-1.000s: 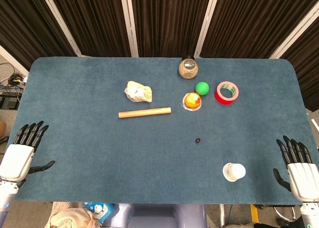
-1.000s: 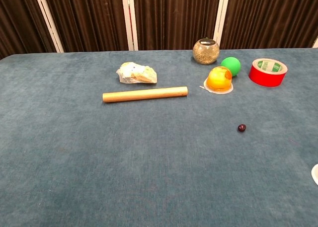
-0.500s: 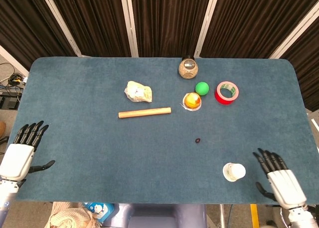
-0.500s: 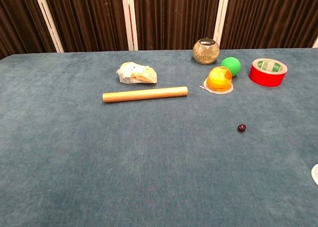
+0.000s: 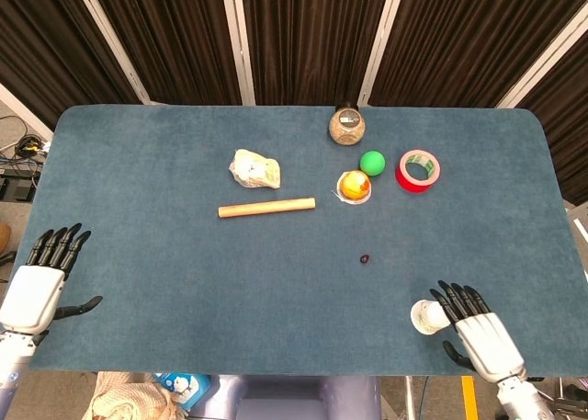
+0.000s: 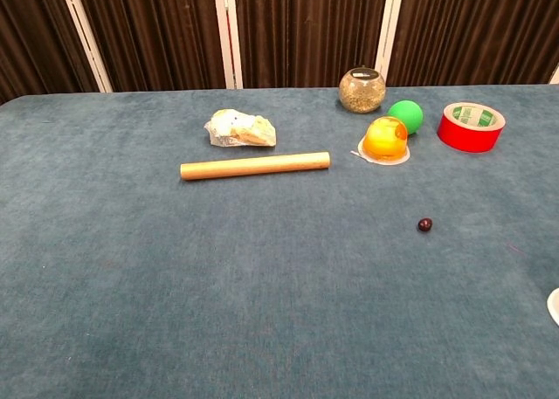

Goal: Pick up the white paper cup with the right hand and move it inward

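We see the white paper cup near the front right edge of the counter, lying on its side as far as we can tell; in the chest view only a sliver of it shows at the right border. Our right hand sits just beside the cup on its right, fingers spread and released, their tips at or over the cup's edge; whether they touch we cannot tell. The forearm is cut off by the bottom of the head view. Our left hand hangs at the front left corner, fingers apart, grasping nothing. Neither hand shows in the chest view. Further back lie a wooden dowel, a crumpled wrapper, a round jar, a green ball, an orange ball and a red tape roll. A small dark bead rests between these and the cup
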You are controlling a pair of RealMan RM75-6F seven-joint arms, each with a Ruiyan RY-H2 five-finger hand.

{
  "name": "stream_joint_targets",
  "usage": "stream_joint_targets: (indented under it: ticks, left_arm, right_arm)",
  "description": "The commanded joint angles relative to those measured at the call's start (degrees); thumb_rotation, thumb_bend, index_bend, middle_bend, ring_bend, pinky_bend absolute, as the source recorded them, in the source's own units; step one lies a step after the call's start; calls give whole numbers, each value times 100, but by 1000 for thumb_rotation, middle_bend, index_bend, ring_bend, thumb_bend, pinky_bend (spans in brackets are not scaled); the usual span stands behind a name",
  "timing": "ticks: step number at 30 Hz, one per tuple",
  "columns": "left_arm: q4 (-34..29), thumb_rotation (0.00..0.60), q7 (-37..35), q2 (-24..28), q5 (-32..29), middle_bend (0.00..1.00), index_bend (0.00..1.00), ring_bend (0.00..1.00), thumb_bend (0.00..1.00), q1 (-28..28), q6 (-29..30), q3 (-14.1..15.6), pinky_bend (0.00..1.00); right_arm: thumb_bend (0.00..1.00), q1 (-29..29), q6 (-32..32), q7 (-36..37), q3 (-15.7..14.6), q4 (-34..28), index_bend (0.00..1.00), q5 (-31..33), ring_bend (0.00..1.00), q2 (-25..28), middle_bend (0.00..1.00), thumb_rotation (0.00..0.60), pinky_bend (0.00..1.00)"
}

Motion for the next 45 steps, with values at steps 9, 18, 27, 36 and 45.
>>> stream_joint_targets:
  ticks: [9,18,27,36,45]
  left_arm:
    - [-8,600,-27,16,-25,0,0,0,0,-14,-43,-2,0]
    - [-14,600,-29,21,-27,0,0,0,0,-17,-49,-1,0]
    - [-20,600,-17,18,-42,0,0,0,0,-17,-57,-4,0]
    - [-26,600,-30,22,-49,0,0,0,0,-16,-61,-3,0]
    - [-31,600,-22,19,-62,0,0,0,0,-20,-72,-8,0]
  right_arm:
    - [360,170,-471,-808,86,72,0,443,37,-464,2,600,153]
    - [360,228,-495,-968,178,268,136,657,213,-649,144,600,355]
    - [410,292,-537,-1021,181,355,313,759,377,-718,288,600,479]
    - [418,336,-443,-987,188,242,404,709,391,-728,299,600,479]
    - [417,508,-342,-888,479,-123,405,793,392,-681,300,600,479]
